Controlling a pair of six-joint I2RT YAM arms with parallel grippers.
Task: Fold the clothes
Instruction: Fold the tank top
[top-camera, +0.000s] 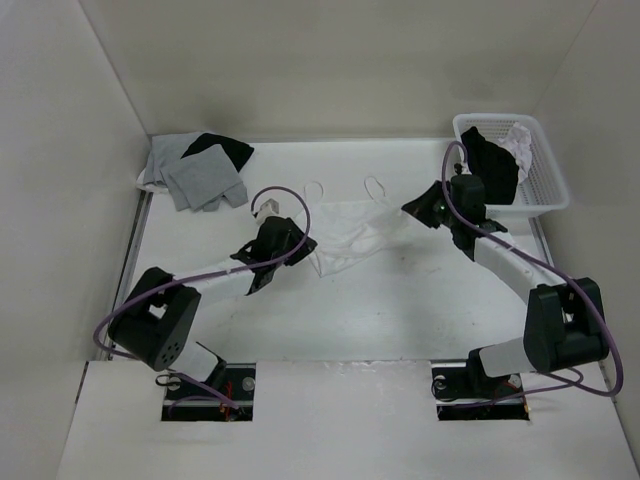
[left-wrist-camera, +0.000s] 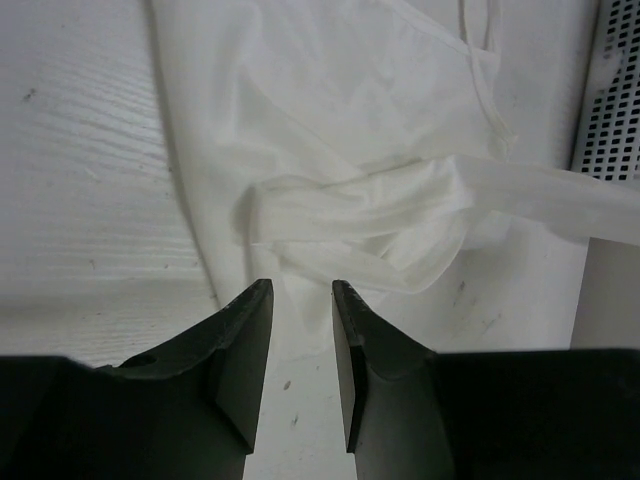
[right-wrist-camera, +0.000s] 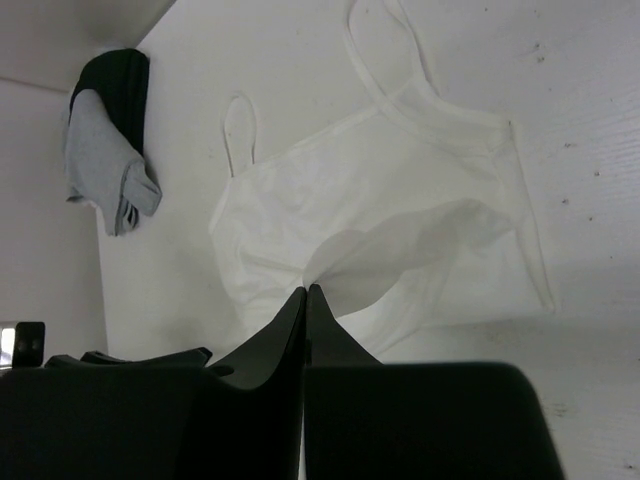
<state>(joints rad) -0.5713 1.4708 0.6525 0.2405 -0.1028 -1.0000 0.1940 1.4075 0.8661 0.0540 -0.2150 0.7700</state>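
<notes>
Just ahead of left pincer (left-wrist-camera: 301, 287), camisole (left-wrist-camera: 330, 120).

basket (left-wrist-camera: 606, 90) cut off, camisole (left-wrist-camera: 330, 110) straps partly cropped

No legible text, labels, brands, numbers or signs on anything in view

Bare table (top-camera: 400, 310) lies open on the near side of the camisole (top-camera: 345, 235) (mid-table); the basket (top-camera: 547, 165) blocks the far right corner, the garment pile (top-camera: 200, 170) the far left.
</notes>
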